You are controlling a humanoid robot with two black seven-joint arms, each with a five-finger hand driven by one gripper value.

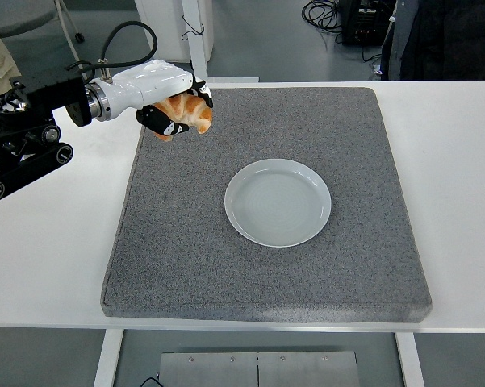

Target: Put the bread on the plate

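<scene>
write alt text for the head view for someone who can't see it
The robot's left hand holds a croissant-like bread in the air over the far left corner of a grey mat. An empty pale plate sits mid-mat on a white table.

White table (460, 161) carries grey foam mat (266, 266); pale plate (278, 201) rests mid-mat.

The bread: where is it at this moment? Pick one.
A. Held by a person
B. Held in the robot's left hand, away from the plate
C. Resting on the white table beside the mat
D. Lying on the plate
B: the left hand is closed around the bread near the grey mat's far-left corner, while the plate lies bare.
</scene>
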